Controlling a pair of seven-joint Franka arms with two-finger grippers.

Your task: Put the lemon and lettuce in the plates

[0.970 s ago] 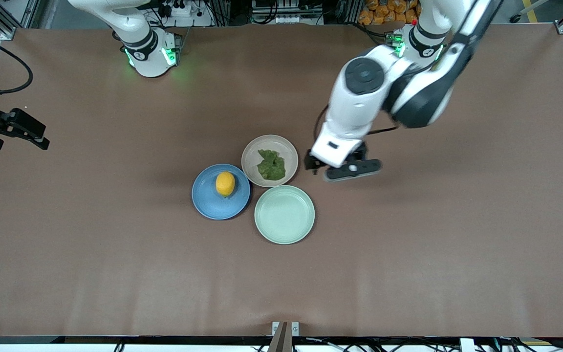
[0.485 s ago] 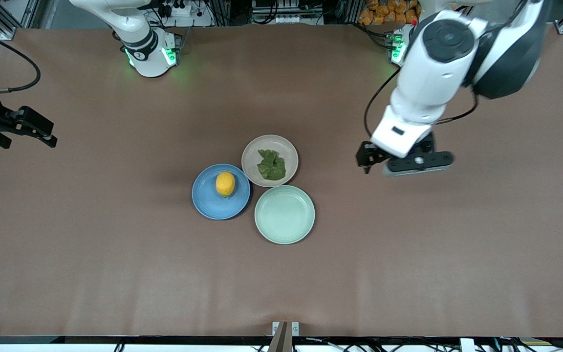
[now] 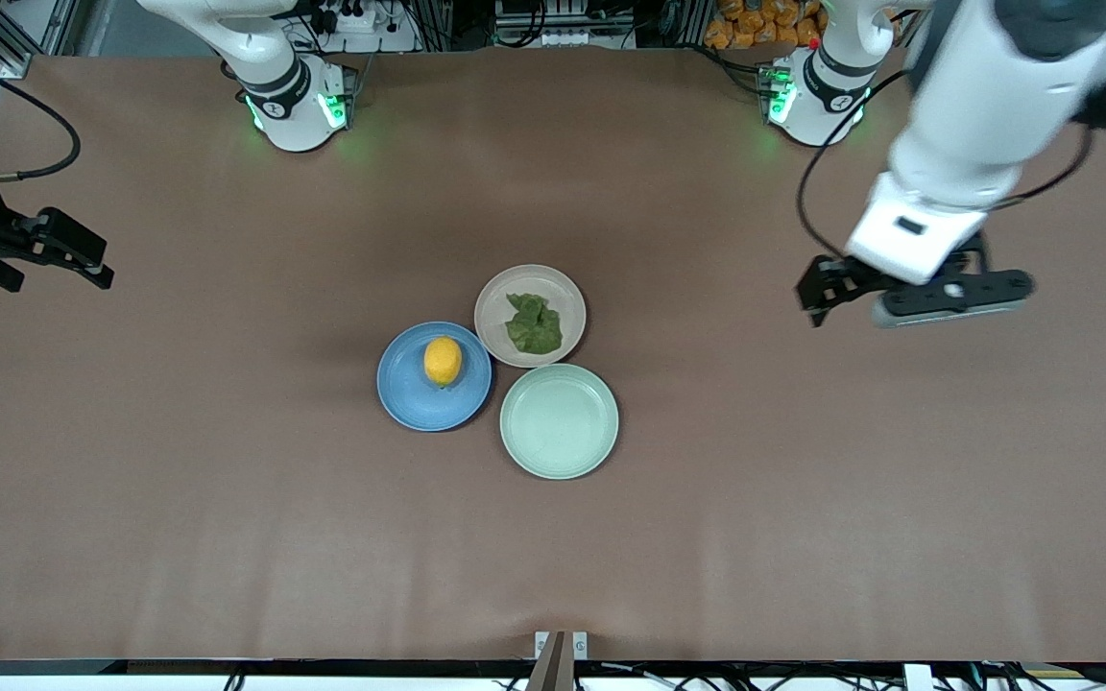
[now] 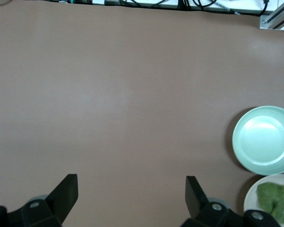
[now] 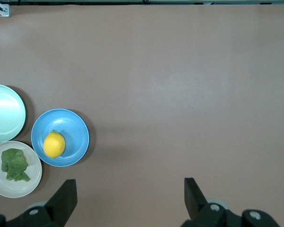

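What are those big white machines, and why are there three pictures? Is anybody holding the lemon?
They are two robot arms with pincher hands. One picture looks down from high above the table; the other two come from cameras on each arm's wrist. The lemon sits on the blue plate, the lettuce on the beige plate, and the green plate has nothing on it. The left gripper and right gripper are open, holding nothing, each over bare table near its own end.
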